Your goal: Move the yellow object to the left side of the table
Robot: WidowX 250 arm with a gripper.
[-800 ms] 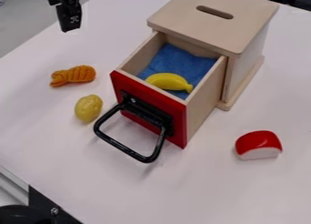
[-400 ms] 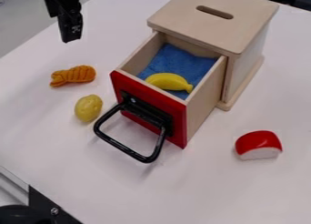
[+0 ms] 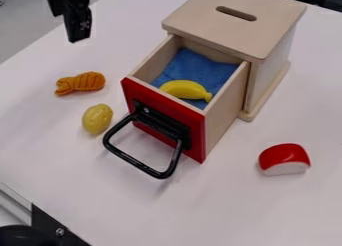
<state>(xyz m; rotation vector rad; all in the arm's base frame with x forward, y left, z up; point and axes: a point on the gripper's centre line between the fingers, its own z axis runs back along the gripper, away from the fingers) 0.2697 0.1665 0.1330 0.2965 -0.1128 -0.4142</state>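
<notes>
- At the lower left corner, shows a black rounded thing [image 3: 19, 236], cut off by the edge, just beside a black bracket [image 3: 57, 226] with a screw in it, along the rim of the white bench [image 3: 194, 210].
- Toward the right, lies apart from the rest on the bench: a red and white toy [image 3: 284, 159], red on top, white on the side facing the camera.
- Near the middle, juts out toward the camera: a black loop handle [image 3: 141, 166], fixed to the red front [image 3: 161, 121] of an open wooden drawer [image 3: 224, 110].
- Just left of the red front, rests on the bench: a yellow oval toy [image 3: 97, 118], near the handle but apart from it.
- Inside the drawer, lies on a blue cloth [image 3: 190, 67]: a yellow banana [image 3: 186, 89], close behind the red front. Cannot tell which of these two yellow things fits the task's words.
- Farther left, lies on the bench behind the oval toy: an orange ribbed toy [image 3: 81, 83], apart from it.
- Behind the drawer, stands upright: a pale wooden box [image 3: 194, 20] with a slot in its top.
- At the upper left, hangs above the bench's far left side: the black gripper [image 3: 77, 27], well apart from the banana. Cannot tell whether wide or narrow.
</notes>
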